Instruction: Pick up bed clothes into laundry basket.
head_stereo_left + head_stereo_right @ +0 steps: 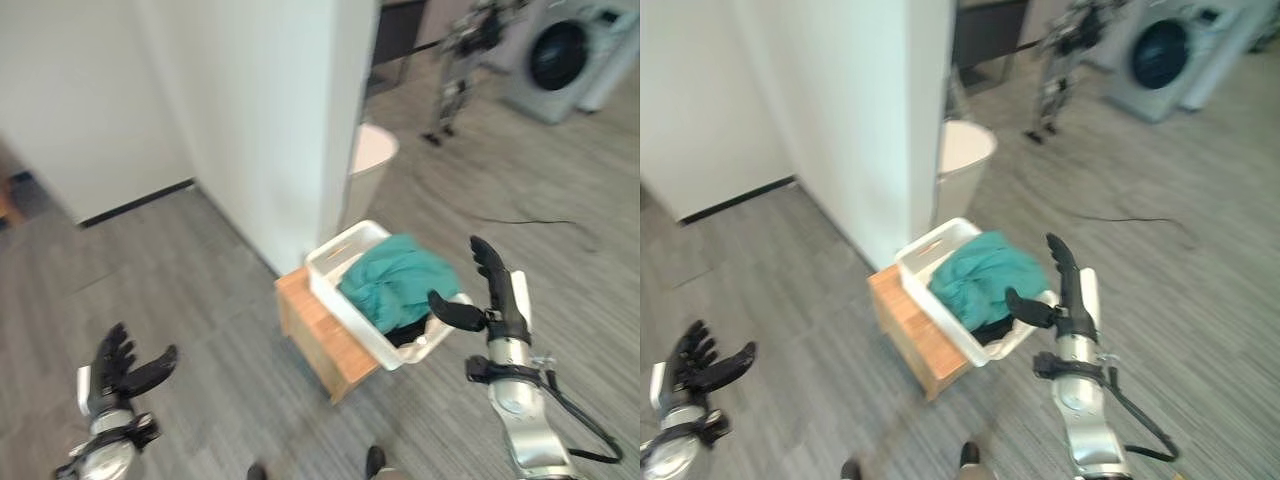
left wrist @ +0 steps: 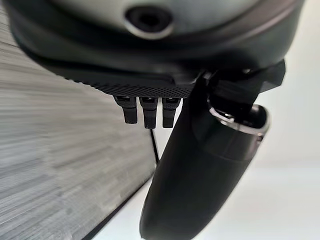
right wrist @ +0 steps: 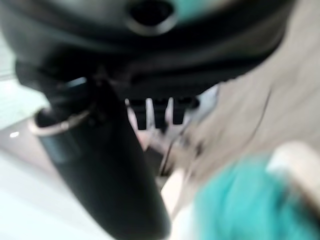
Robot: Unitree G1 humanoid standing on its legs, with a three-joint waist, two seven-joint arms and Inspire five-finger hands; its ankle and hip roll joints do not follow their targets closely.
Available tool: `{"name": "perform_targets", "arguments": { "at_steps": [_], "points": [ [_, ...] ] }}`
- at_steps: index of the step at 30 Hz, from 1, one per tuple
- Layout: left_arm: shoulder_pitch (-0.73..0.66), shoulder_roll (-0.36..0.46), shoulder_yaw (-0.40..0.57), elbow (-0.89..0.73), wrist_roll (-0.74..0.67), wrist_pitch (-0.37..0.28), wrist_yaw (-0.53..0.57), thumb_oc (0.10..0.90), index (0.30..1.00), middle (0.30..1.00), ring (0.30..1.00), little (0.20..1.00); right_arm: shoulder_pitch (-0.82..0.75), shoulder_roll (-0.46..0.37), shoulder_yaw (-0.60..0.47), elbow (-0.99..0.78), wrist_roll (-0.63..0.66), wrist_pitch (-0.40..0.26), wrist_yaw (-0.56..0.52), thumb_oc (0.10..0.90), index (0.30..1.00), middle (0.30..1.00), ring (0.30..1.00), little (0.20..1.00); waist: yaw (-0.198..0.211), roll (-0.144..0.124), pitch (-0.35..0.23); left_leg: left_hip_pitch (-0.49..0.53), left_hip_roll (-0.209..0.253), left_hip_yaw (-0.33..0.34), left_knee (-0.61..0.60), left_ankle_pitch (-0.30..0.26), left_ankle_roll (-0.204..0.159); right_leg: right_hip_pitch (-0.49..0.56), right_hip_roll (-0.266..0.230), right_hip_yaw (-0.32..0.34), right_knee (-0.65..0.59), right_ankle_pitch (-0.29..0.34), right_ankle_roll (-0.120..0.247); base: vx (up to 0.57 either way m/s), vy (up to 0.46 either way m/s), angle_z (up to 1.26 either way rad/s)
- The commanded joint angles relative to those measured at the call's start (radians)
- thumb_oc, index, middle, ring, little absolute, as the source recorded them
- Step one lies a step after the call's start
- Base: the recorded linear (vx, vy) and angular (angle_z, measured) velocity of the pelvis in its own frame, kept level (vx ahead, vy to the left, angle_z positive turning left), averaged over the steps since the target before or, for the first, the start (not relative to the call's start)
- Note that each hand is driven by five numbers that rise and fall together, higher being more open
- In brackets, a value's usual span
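laundry area – washing machine [image 1: 562, 55]

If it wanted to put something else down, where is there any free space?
Bare grey floor lies open between the white wall and the left hand, which is open and holds nothing. The white plastic laundry basket on the wooden box is crowded, heaped with teal cloth. The open right hand hovers at its rim.
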Motion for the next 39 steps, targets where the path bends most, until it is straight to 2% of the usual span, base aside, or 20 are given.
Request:
{"name": "perform_targets", "arguments": {
  "at_steps": [1,4,8,9,10,11,12,14,15,16,17,19,21,22,25,28,29,32,34,39],
  "points": [
    [-0.105,0.136,0.074,-0.132,-0.021,-0.153,0.01,0.8,0.9,0.9,0.9,0.9,-0.124,-0.105,-0.024,-0.122,0.084,-0.125,0.004,0.8,0.9,0.9,0.9,0.9,-0.012,-0.004,-0.024,-0.054,-0.031,-0.055,-0.039,0.014,0.01,0.097,0.104,0.158,0.023,-0.153,-0.099,-0.09,-0.198,1.62],
    [-0.143,0.143,0.062,-0.162,-0.054,-0.177,0.008,0.8,0.9,0.9,0.9,0.9,-0.279,-0.13,0.075,-0.134,0.14,-0.167,0.023,0.8,0.9,0.9,0.9,0.9,0.078,-0.002,-0.012,-0.143,-0.021,-0.11,-0.039,0.089,-0.027,0.172,0.103,0.142,-0.174,-0.134,-0.139,-0.16,-0.327,0.91],
    [-0.144,0.141,0.063,-0.164,-0.054,-0.176,0.008,0.8,0.9,0.9,0.9,0.9,-0.285,-0.132,0.077,-0.128,0.141,-0.17,0.022,0.8,0.9,0.9,0.9,0.9,0.068,0.0,-0.013,-0.148,-0.022,-0.12,-0.039,0.092,-0.028,0.177,0.103,0.134,-0.186,-0.127,-0.14,-0.16,-0.072,0.94],
    [-0.149,0.114,0.043,-0.183,-0.063,-0.174,-0.038,0.8,0.9,0.9,0.9,0.9,-0.309,-0.181,0.109,-0.129,0.123,-0.17,0.04,0.8,0.9,0.9,0.9,0.9,0.067,0.014,0.037,-0.201,-0.023,0.056,-0.039,0.06,-0.015,0.185,0.064,-0.004,-0.26,-0.09,-0.138,-0.67,-0.094,0.19],
    [-0.153,0.115,0.035,-0.183,-0.07,-0.175,-0.045,0.8,0.9,0.9,0.9,0.9,-0.307,-0.192,0.11,-0.135,0.116,-0.165,0.039,0.8,0.9,0.9,0.9,0.9,0.051,0.016,0.039,-0.181,0.002,0.156,-0.03,0.047,-0.01,0.172,0.047,-0.06,-0.26,-0.079,-0.129,-0.98,-0.175,1.57],
    [-0.158,0.128,0.016,-0.172,-0.077,-0.166,-0.055,0.8,0.9,0.9,0.9,0.9,-0.3,-0.198,0.115,-0.159,0.115,-0.154,0.041,0.8,0.9,0.9,0.9,0.9,0.014,0.016,0.037,-0.125,0.047,0.298,0.076,0.016,-0.018,0.154,0.006,-0.196,-0.255,-0.054,-0.114,-0.45,-0.092,3.63],
    [-0.158,0.128,0.016,-0.172,-0.077,-0.166,-0.055,0.8,0.9,0.9,0.9,0.9,-0.301,-0.198,0.115,-0.159,0.115,-0.154,0.041,0.8,0.9,0.9,0.9,0.9,0.011,0.017,0.037,-0.127,0.047,0.295,0.079,0.014,-0.018,0.154,0.007,-0.198,-0.256,-0.055,-0.114,-0.54,-0.104,4.45],
    [-0.153,0.125,0.012,-0.164,-0.067,-0.16,-0.045,0.8,0.9,0.9,0.9,0.9,-0.291,-0.206,0.097,-0.174,0.108,-0.139,0.047,0.8,0.9,0.9,0.9,0.9,-0.031,0.004,0.0,0.011,0.153,0.384,0.202,-0.06,-0.059,0.157,-0.079,-0.366,-0.252,-0.011,-0.105,-0.35,0.063,2.89],
    [-0.153,0.122,0.01,-0.157,-0.073,-0.158,-0.036,0.8,0.9,0.9,0.9,0.9,-0.291,-0.213,0.093,-0.167,0.113,-0.137,0.048,0.8,0.9,0.9,0.9,0.9,-0.048,0.001,-0.009,0.062,0.205,0.409,0.195,-0.055,-0.074,0.168,-0.099,-0.414,-0.25,-0.006,-0.099,-0.22,0.183,2.07],
    [-0.157,0.119,0.01,-0.152,-0.079,-0.156,-0.027,0.8,0.9,0.9,0.9,0.9,-0.287,-0.219,0.088,-0.162,0.123,-0.133,0.049,0.8,0.9,0.9,0.9,0.9,-0.062,0.0,-0.024,0.11,0.248,0.442,0.163,-0.028,-0.09,0.169,-0.118,-0.453,-0.248,0.005,-0.091,-0.33,0.485,2.11],
    [-0.178,0.141,-0.009,-0.134,-0.087,-0.137,-0.02,0.8,0.9,0.9,0.9,0.9,-0.266,-0.254,0.046,-0.152,0.149,-0.116,0.052,0.8,0.9,0.9,0.9,0.9,-0.096,0.0,-0.076,0.194,0.375,0.524,0.077,0.099,-0.153,0.152,-0.182,-0.542,-0.222,0.022,-0.069,-0.38,0.621,2.19],
    [-0.196,0.16,-0.022,-0.131,-0.087,-0.13,-0.016,0.8,0.9,0.9,0.9,0.9,-0.261,-0.286,0.019,-0.146,0.155,-0.106,0.046,0.8,0.9,0.9,0.9,0.9,-0.112,-0.004,-0.09,0.195,0.42,0.546,0.051,0.164,-0.171,0.15,-0.234,-0.575,-0.217,0.047,-0.046,-0.32,0.559,2.52],
    [-0.199,0.167,-0.035,-0.122,-0.078,-0.118,-0.023,0.8,0.9,0.9,0.9,0.9,-0.256,-0.295,0.011,-0.144,0.153,-0.094,0.05,0.8,0.9,0.9,0.9,0.9,-0.116,0.003,-0.099,0.189,0.399,0.534,0.021,0.139,-0.171,0.155,-0.257,-0.598,-0.221,0.065,-0.029,-0.13,0.393,1.74],
    [-0.19,0.18,-0.035,-0.139,-0.028,-0.102,-0.038,0.8,0.9,0.9,0.9,0.9,-0.265,-0.302,0.004,-0.155,0.131,-0.092,0.06,0.8,0.9,0.9,0.9,0.9,-0.099,0.005,-0.1,0.16,0.356,0.498,-0.007,0.078,-0.171,0.162,-0.325,-0.62,-0.215,0.13,0.01,-0.1,0.58,1.31],
    [-0.221,0.214,-0.034,-0.126,0.015,-0.104,-0.023,0.8,0.9,0.9,0.9,0.9,-0.307,-0.28,0.01,-0.142,0.123,-0.086,0.047,0.8,0.9,0.9,0.9,0.9,-0.079,-0.043,-0.087,0.116,0.259,0.444,-0.02,0.008,-0.147,0.155,-0.404,-0.619,-0.202,0.27,0.051,-0.1,0.414,1.53],
    [-0.228,0.227,-0.04,-0.116,0.019,-0.108,-0.007,0.8,0.9,0.9,0.9,0.9,-0.307,-0.255,0.011,-0.135,0.132,-0.089,0.039,0.8,0.9,0.9,0.9,0.9,-0.081,-0.066,-0.082,0.099,0.233,0.427,-0.019,-0.007,-0.131,0.147,-0.408,-0.585,-0.191,0.295,0.057,0.0,0.168,0.9],
    [-0.236,0.237,-0.056,-0.089,0.012,-0.099,-0.005,0.8,0.9,0.9,0.9,0.9,-0.278,-0.221,0.014,-0.133,0.144,-0.077,0.045,0.8,0.9,0.9,0.9,0.9,-0.089,-0.085,-0.064,0.077,0.167,0.385,-0.012,-0.034,-0.077,0.125,-0.352,-0.433,-0.159,0.261,0.04,0.01,0.391,0.77],
    [-0.238,0.245,-0.083,-0.091,0.072,-0.085,0.013,0.8,0.9,0.9,0.9,0.9,-0.296,-0.172,0.058,-0.137,0.133,-0.081,0.044,0.8,0.9,0.9,0.9,0.9,-0.082,-0.071,-0.05,0.063,0.098,0.336,-0.014,-0.053,-0.023,0.114,-0.277,-0.378,-0.089,0.157,0.008,0.01,0.416,1.11],
    [-0.212,0.22,-0.048,-0.08,0.054,-0.084,-0.001,0.8,0.9,0.9,0.9,0.9,-0.278,-0.15,0.103,-0.111,0.11,-0.089,0.051,0.8,0.9,0.9,0.9,0.9,-0.083,-0.027,-0.033,0.068,0.007,0.216,-0.027,-0.068,0.02,0.063,-0.066,-0.185,-0.002,-0.033,-0.036,0.09,0.536,2.08],
    [-0.216,0.21,-0.051,-0.048,0.04,-0.087,-0.003,0.8,0.9,0.9,0.9,0.9,-0.328,-0.139,0.148,-0.073,0.111,-0.091,0.039,0.8,0.9,0.9,0.9,0.9,-0.07,-0.021,-0.021,0.088,-0.039,0.189,-0.035,-0.081,0.038,0.066,-0.014,-0.18,-0.03,-0.04,-0.077,0.03,0.131,1.06]
  ]
}}
